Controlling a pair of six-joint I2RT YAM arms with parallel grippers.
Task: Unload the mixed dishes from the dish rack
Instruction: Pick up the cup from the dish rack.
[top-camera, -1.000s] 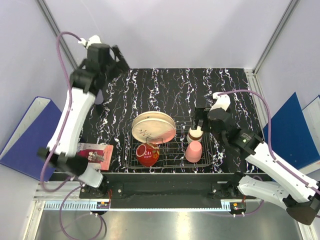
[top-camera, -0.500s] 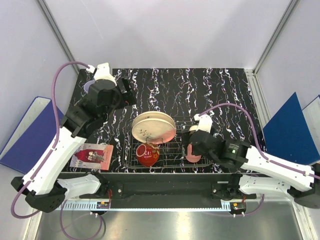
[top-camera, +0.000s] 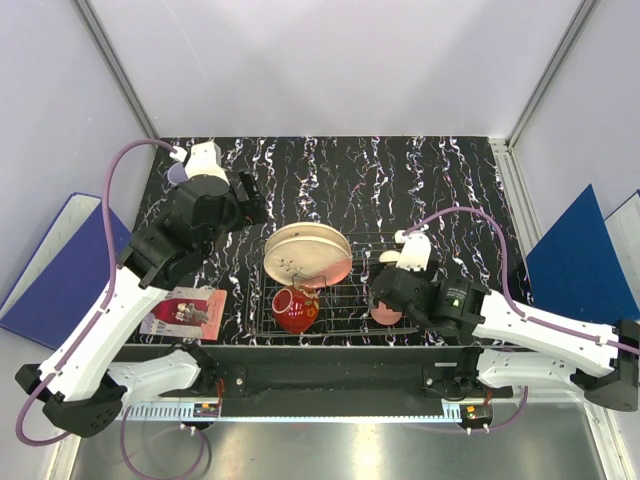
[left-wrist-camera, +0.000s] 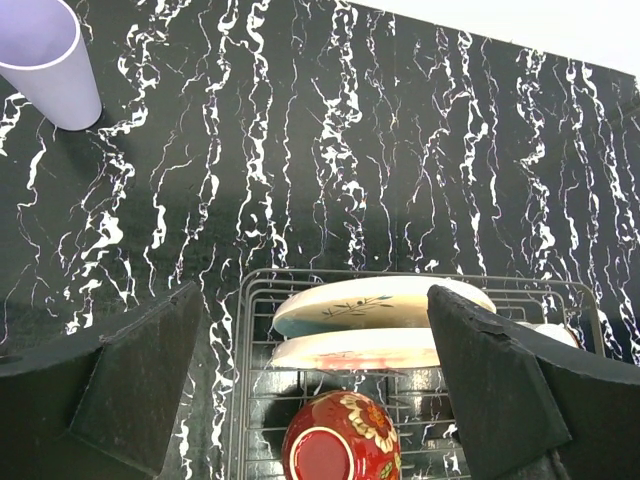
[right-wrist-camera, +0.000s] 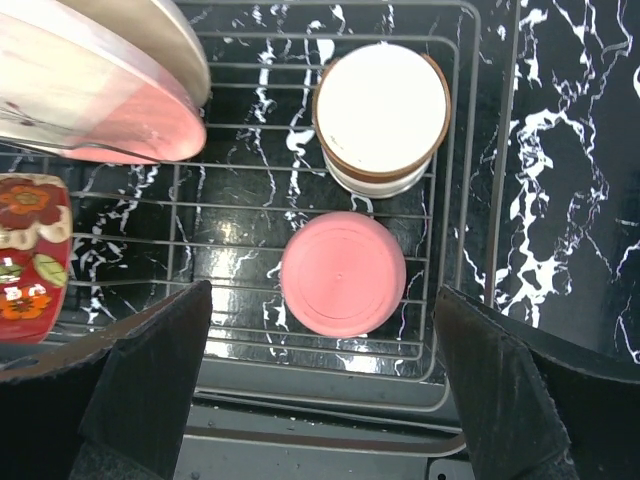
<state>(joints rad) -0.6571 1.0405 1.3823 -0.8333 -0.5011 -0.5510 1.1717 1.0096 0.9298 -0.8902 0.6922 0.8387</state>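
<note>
Two arms: both white robot arms lean over the black, white-veined table; neither holds anything.
Left gripper: fingers spread wide and empty, hanging high off the far-left corner of the rack and looking down on the plates.
Right gripper: fingers wide apart and empty, directly over the pink tumbler.
Rack: a low silver wire dish rack sits at the near middle of the table.
Inside the rack: a cream plate with a dark sprig and a cream plate with a pink half lean together on edge. A glossy red bowl-cup sits nearer than the plates, tipped on its side. A pink plastic tumbler stands upside down, just beside a small brown-rimmed cream cup.
Outside the rack: a lilac tumbler stands at the far left of the table, well apart from the rack.
Bystander: a red printed card lies flat, left of the rack.
Progress, as I judge it: five dishes remain to unload.
Risk on the right: a finger coming down could strike the cream cup or snag a wire, because the tumbler sits so close to both. Its smooth sides could also slip.
Risk on the left: lifting one plate could topple the other, since they appear to rest against each other.
</note>
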